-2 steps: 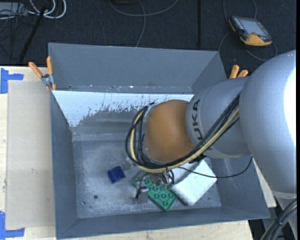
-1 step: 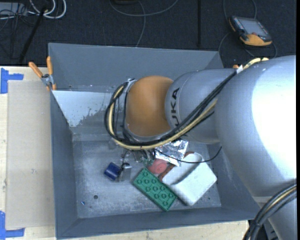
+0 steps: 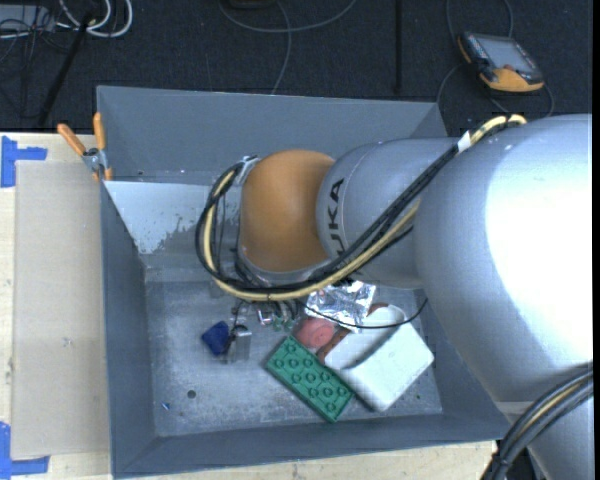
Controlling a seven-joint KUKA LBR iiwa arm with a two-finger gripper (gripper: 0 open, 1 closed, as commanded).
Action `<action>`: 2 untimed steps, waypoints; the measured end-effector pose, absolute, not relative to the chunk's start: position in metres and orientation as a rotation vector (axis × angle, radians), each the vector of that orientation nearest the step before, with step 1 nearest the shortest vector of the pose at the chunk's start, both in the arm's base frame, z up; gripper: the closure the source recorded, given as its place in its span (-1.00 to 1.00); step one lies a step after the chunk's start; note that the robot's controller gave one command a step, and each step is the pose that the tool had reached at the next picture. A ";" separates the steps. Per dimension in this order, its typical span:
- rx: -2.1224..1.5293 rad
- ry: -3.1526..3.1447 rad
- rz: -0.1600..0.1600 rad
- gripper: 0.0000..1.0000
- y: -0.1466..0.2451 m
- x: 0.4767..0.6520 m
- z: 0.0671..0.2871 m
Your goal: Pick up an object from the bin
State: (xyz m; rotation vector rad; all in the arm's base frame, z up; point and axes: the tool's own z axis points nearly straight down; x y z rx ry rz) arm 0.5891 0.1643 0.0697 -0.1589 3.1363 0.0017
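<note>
— Where is the claw?
— Just left of the green studded plate, beside a small blue piece. Clenched or released, I cannot tell.
— And further out?
— A white block lies right of the plate, crumpled foil behind it.

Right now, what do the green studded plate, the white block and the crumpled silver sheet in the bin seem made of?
Green studded rectangular plate: hard moulded plastic, semi-gloss; its even rows of studs suggest a building-brick piece. White rectangular block: likely foam or sponge, matte, with soft-looking edges; uncertain. Crumpled silver sheet: probably metal foil, shiny with sharp creases.
</note>
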 end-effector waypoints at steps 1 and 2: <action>-0.155 3.137 0.001 1.00 0.163 0.589 0.070; -0.154 3.137 0.001 -1.00 0.163 0.589 0.070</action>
